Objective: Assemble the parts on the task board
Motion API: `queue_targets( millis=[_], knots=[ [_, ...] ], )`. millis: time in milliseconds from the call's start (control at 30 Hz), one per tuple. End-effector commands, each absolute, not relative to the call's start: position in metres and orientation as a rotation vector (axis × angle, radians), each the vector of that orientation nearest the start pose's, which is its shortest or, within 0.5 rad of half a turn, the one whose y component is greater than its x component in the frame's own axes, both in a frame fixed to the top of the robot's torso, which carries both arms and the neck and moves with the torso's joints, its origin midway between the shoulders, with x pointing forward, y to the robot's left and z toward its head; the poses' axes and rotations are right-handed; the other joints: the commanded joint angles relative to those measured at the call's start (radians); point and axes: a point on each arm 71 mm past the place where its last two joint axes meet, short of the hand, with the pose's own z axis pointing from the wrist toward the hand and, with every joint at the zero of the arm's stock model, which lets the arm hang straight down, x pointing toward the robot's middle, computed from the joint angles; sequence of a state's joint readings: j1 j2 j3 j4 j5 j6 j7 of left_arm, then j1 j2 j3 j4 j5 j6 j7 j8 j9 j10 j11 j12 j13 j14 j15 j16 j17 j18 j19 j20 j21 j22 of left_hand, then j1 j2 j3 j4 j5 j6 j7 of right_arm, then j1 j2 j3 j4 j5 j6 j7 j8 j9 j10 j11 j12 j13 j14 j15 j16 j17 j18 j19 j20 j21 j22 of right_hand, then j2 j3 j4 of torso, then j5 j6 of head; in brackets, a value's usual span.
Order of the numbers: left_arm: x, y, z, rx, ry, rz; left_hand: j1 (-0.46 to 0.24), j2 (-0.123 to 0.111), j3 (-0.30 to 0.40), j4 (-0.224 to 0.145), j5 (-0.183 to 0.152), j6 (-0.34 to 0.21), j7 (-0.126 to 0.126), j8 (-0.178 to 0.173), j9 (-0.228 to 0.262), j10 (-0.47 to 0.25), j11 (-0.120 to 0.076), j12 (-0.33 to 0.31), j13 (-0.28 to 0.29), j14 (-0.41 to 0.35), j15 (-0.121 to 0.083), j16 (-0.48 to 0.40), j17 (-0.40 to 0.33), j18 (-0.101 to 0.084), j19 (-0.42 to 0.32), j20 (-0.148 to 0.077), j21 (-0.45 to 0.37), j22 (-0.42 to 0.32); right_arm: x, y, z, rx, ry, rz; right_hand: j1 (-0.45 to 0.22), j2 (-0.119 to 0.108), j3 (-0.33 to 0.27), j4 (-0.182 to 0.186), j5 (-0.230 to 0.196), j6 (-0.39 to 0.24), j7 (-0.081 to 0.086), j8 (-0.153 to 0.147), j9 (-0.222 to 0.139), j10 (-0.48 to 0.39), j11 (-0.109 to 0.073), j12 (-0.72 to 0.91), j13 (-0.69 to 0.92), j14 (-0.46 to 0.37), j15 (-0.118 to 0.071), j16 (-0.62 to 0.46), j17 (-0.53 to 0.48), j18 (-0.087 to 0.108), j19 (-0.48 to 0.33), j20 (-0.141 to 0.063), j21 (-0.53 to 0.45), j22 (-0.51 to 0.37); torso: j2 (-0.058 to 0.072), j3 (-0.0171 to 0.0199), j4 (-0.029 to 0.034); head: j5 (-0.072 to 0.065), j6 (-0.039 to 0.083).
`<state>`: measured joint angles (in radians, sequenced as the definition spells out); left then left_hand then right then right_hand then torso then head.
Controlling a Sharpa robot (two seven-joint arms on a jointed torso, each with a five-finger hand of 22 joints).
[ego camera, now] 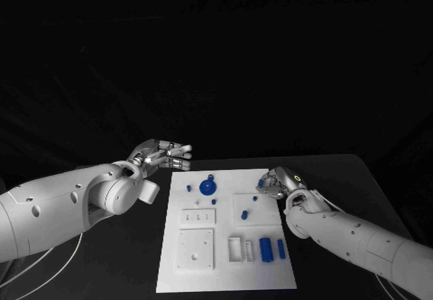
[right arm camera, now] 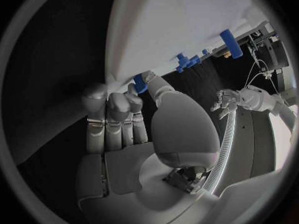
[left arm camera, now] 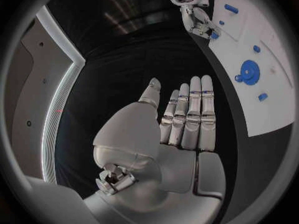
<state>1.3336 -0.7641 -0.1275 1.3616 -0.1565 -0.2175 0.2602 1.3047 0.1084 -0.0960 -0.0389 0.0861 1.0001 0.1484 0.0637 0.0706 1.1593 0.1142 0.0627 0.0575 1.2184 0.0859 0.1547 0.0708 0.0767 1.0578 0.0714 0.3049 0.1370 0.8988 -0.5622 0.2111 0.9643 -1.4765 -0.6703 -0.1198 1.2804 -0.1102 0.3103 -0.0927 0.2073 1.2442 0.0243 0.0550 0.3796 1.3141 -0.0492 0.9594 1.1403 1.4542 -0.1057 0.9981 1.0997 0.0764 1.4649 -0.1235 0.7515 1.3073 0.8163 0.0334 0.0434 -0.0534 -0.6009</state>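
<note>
Right hand [right arm camera: 134, 134] sits closest in its wrist view, fingers [right arm camera: 112, 109] curled at the task board's edge with a small blue part [right arm camera: 139, 83] pinched between thumb and fingertips; most of that part is hidden by the fingers, shape hard to make out. Head view puts the same hand [ego camera: 281, 183] at the right edge of the task board [ego camera: 226, 275], upper half, with the blue piece [ego camera: 263, 183] barely visible. Left hand [ego camera: 163, 155] hovers off the board's upper left corner over the black worktop [ego camera: 361, 181], fingers [left arm camera: 190, 119] straight, side by side, holding nothing, well apart from any part. On the board: round blue disc with a tab [ego camera: 208, 185] near the top, small blue pegs beside and below it [ego camera: 214, 201], two blue pegs [ego camera: 243, 215] on a raised square plate, blue cylinder [ego camera: 266, 249] and a thinner blue bar [ego camera: 281, 249] lower right, next to a white slotted holder [ego camera: 240, 248]. White square block with a hole [ego camera: 196, 249] lower left. Tiny marks on the mid-left plate too small to tell. Left forearm covers the worktop left of the board.
</note>
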Motion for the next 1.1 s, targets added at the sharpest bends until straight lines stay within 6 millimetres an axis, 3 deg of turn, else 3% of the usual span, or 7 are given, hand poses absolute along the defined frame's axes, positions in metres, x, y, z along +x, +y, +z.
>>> queue_targets(
  millis=[33,267,433,733,933,1000,1100],
  knots=[
    [0.528,0.208,-0.157,-0.886,1.602,-1.434,0.001,-0.004,0.001,-0.006,-0.002,-0.008,0.000,0.000,0.000,-0.006,0.003,0.002,0.002,-0.002,0.003,0.002,-0.001,-0.009,-0.006,-0.001,0.001,-0.001,0.531,-0.251,-0.292,0.299,1.454,0.385,-0.022,0.009,0.036,-0.050,0.030,-0.002,0.011,0.008,-0.013,-0.007,-0.001,-0.007,0.000,-0.002,0.000,-0.003,0.000,-0.013,0.025,-0.002,0.004,0.094,0.000,0.0006,-0.0001,0.000,-0.001],
    [0.528,0.208,-0.158,-0.886,1.607,-1.433,0.000,-0.004,0.001,-0.006,-0.002,-0.010,0.001,0.000,0.000,-0.007,0.003,0.002,0.002,-0.003,0.004,0.002,-0.001,-0.009,-0.007,0.000,0.000,-0.002,0.530,-0.253,-0.293,0.294,1.469,0.397,-0.043,0.020,0.059,-0.083,0.062,0.001,0.014,0.009,-0.025,-0.008,0.001,-0.010,-0.003,-0.003,0.001,-0.003,0.001,-0.011,0.021,0.000,0.006,0.093,0.000,0.0007,-0.0006,0.001,-0.001],
    [0.528,0.208,-0.158,-0.886,1.609,-1.433,0.000,-0.004,0.001,-0.006,-0.002,-0.010,0.001,0.000,0.000,-0.007,0.003,0.002,0.002,-0.003,0.004,0.002,-0.001,-0.009,-0.007,0.000,0.000,-0.002,0.530,-0.253,-0.293,0.291,1.468,0.407,-0.046,0.022,0.033,-0.081,0.009,0.010,0.006,0.008,-0.033,-0.002,0.000,-0.005,-0.001,-0.002,0.000,-0.002,0.002,-0.012,0.022,-0.001,0.011,0.093,0.000,0.0008,-0.0002,0.000,-0.001],
    [0.529,0.211,-0.160,-0.873,1.624,-1.393,0.000,-0.004,0.002,-0.006,-0.002,-0.005,-0.001,0.001,0.000,-0.003,0.002,0.003,0.002,0.000,0.002,0.004,0.000,-0.008,-0.004,-0.001,0.002,-0.001,0.528,-0.254,-0.291,0.290,1.466,0.414,-0.040,0.022,0.001,-0.070,0.010,0.029,-0.002,0.008,-0.061,0.005,-0.003,0.000,0.001,0.000,-0.003,0.006,0.009,-0.016,0.025,-0.004,0.020,0.095,-0.001,0.0004,-0.0002,0.003,-0.001],
    [0.529,0.212,-0.163,-0.855,1.678,-1.350,-0.007,-0.002,0.000,-0.001,-0.003,0.008,-0.008,0.001,0.001,0.020,-0.008,0.004,0.001,0.036,-0.012,0.024,0.004,-0.007,0.019,-0.013,0.019,0.007,0.528,-0.253,-0.284,0.279,1.469,0.424,-0.039,0.017,-0.014,-0.064,0.020,0.035,-0.004,0.008,-0.074,0.008,-0.005,-0.001,0.001,-0.001,-0.004,0.005,0.010,-0.017,0.025,-0.005,0.023,0.095,-0.002,0.0005,-0.0028,0.005,0.001],
    [0.529,0.212,-0.163,-0.845,1.696,-1.338,-0.011,-0.001,-0.001,0.003,-0.005,0.019,-0.013,0.001,0.001,0.048,-0.018,0.006,0.001,0.067,-0.025,0.048,0.010,-0.007,0.040,-0.025,0.037,0.017,0.529,-0.251,-0.279,0.273,1.470,0.433,-0.053,0.007,-0.041,-0.055,0.074,0.035,-0.006,0.009,-0.077,0.008,-0.006,-0.002,0.001,-0.001,-0.004,0.004,0.010,-0.018,0.024,-0.006,0.022,0.095,-0.002,0.0013,-0.0048,0.005,0.000],
    [0.530,0.212,-0.163,-0.831,1.709,-1.321,-0.009,0.000,-0.003,0.004,-0.005,0.026,-0.017,0.001,0.000,0.091,-0.032,0.006,0.001,0.094,-0.041,0.082,0.018,-0.014,0.058,-0.043,0.066,0.035,0.530,-0.249,-0.272,0.266,1.469,0.446,-0.047,0.011,-0.076,-0.051,0.104,0.036,-0.008,0.008,-0.079,0.009,-0.006,-0.001,0.002,0.000,-0.005,0.005,0.011,-0.018,0.024,-0.006,0.023,0.095,-0.003,0.0018,-0.0061,0.009,0.008]
  ],
)
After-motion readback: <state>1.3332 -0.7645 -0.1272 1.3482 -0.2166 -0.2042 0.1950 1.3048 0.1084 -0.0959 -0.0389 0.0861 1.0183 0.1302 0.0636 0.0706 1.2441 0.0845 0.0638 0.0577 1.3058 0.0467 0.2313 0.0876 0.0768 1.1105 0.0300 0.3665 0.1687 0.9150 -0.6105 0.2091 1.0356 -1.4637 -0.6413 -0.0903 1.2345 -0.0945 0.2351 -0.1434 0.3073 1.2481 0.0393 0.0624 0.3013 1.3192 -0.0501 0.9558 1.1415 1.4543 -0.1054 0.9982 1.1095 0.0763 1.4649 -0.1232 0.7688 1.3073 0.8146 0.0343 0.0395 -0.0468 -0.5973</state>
